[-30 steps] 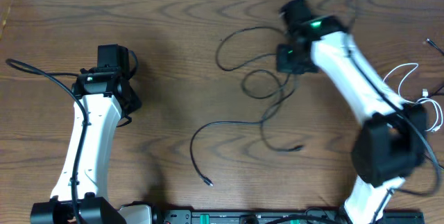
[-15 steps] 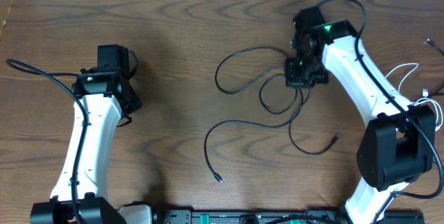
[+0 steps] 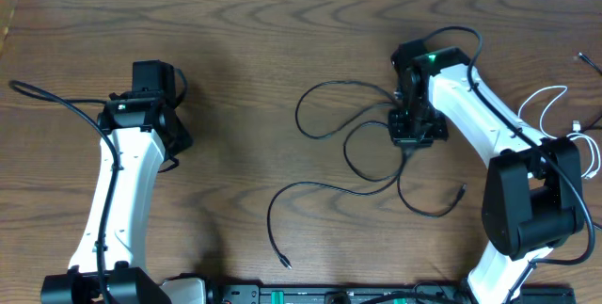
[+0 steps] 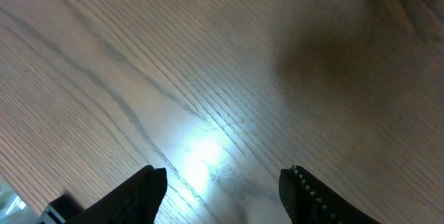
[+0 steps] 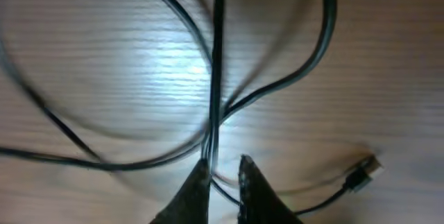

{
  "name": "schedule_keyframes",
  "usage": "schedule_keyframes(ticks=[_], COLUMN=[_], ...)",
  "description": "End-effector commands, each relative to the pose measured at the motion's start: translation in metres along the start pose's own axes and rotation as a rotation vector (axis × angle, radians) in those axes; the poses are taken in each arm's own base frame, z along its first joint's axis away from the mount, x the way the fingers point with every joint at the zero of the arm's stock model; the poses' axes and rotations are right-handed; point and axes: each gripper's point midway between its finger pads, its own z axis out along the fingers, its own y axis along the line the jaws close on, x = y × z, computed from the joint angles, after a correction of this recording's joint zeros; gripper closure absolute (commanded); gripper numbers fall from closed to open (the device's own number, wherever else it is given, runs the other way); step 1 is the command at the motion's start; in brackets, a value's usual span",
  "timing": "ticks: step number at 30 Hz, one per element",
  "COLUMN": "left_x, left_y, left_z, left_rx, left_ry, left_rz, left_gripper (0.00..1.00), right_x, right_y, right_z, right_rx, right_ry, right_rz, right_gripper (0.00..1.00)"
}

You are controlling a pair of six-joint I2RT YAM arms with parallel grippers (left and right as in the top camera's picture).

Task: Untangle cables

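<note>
Cables (image 5: 216,57), mostly black, sprawl in loose loops on the worktop (image 3: 235,40) around the right pincer (image 3: 417,127).

Nearest the arm bases, well left of that pincer, one plug end (image 3: 284,263) lies free, and its cord arcs back toward the pincer. A second plug (image 3: 461,189) rests nearer than the pincer, just to its right. Beneath the pincer the strands cross. One strand runs between its tips, which stand almost together; I cannot tell whether they pinch it. A wide loop (image 3: 300,114) spreads to the pincer's left. A white cable (image 3: 561,88) lies apart on its right. Far to its left, the left pincer (image 4: 222,175) is released over bare wood.
</note>
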Motion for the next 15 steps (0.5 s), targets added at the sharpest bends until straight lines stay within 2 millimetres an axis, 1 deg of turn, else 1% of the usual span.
schedule_keyframes(ticks=[1, 3, 4, 5, 7, 10, 12, 15], left_x=[0.003, 0.003, 0.003, 0.003, 0.003, 0.003, 0.003, 0.003], left_y=[0.003, 0.003, 0.003, 0.003, 0.003, 0.003, 0.003, 0.003], left_z=[0.002, 0.002, 0.002, 0.002, 0.002, 0.002, 0.002, 0.002], left_rx=[-0.011, -0.011, -0.010, -0.011, -0.011, -0.010, -0.010, -0.010], left_ry=[0.004, 0.004, 0.004, 0.004, 0.004, 0.004, 0.004, 0.003], left_rz=[-0.008, -0.008, -0.008, -0.008, -0.008, -0.008, -0.009, -0.009], left_gripper=[0.42, 0.42, 0.42, 0.42, 0.42, 0.42, 0.42, 0.42], right_x=[0.004, 0.005, 0.003, 0.003, 0.002, 0.006, 0.009, 0.012], right_y=[-0.014, -0.014, -0.014, -0.014, -0.014, -0.011, -0.010, -0.009], right_z=[0.014, 0.024, 0.029, 0.033, 0.041, 0.049, 0.051, 0.053], right_rx=[0.076, 0.074, 0.070, 0.067, 0.061, 0.041, 0.034, 0.029], right_ry=[0.007, 0.003, -0.007, -0.015, -0.023, -0.012, -0.002, 0.007], right_rz=[0.055, 0.065, 0.075, 0.074, 0.074, 0.075, 0.075, 0.077], right_gripper=[0.84, 0.83, 0.81, 0.77, 0.64, 0.47, 0.38, 0.29])
